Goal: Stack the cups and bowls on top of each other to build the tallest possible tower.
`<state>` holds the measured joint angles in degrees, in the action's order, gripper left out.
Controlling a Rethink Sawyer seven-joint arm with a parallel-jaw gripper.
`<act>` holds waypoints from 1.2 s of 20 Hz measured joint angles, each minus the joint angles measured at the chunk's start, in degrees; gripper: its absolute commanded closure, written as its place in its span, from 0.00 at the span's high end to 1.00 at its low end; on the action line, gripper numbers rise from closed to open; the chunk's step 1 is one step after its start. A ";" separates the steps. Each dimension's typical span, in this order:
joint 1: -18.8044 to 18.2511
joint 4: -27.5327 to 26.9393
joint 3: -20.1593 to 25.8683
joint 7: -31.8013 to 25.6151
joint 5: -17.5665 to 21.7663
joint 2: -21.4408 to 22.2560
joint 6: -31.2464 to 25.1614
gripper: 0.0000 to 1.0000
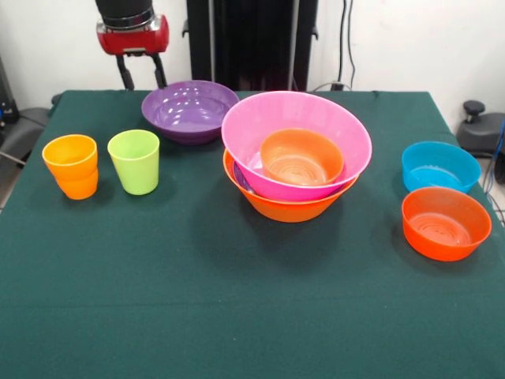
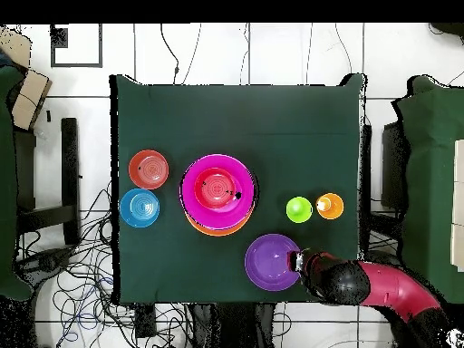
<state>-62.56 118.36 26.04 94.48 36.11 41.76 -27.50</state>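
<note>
Sitting mid-table is the tower (image 1: 293, 158): a big yellow-orange plastic bowl (image 1: 288, 207) at the bottom, a big pink bowl (image 1: 316, 110) in it, a small red-orange bowl (image 1: 301, 156) inside that. A purple bowl (image 1: 188, 110) is seen behind it. An orange cup (image 1: 71, 166) and a lime green cup (image 1: 134, 161) are set side by side. A blue bowl (image 1: 439, 166) and another red-orange bowl (image 1: 446, 223) are placed apart. The red and black gripper (image 1: 142, 79) hangs open, holding nothing. A dark green cloth (image 1: 237, 300) covers the table; white walls and cables (image 2: 82, 308) are seen around.
</note>
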 measured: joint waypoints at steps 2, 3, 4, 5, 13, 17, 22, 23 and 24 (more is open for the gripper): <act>0.00 0.30 0.00 0.00 0.00 0.00 0.00 1.00; 0.00 0.43 0.00 0.00 0.01 -0.01 0.00 1.00; 0.01 0.49 -0.01 0.00 0.01 -0.10 0.02 1.00; 0.01 0.55 -0.02 0.00 0.00 -0.19 0.04 1.00; 0.51 0.11 -1.29 0.00 2.89 -5.07 4.08 1.00; -0.15 -0.44 -1.56 0.00 5.54 -9.78 7.26 1.00; -2.68 -0.47 -1.53 0.00 6.21 -13.72 7.75 1.00; -2.91 -0.46 -1.51 0.00 6.22 -13.85 7.75 1.00; -3.72 -0.47 -1.43 0.00 6.21 -14.08 7.74 1.00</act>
<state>-66.28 117.89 24.62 94.48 42.32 27.68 -19.76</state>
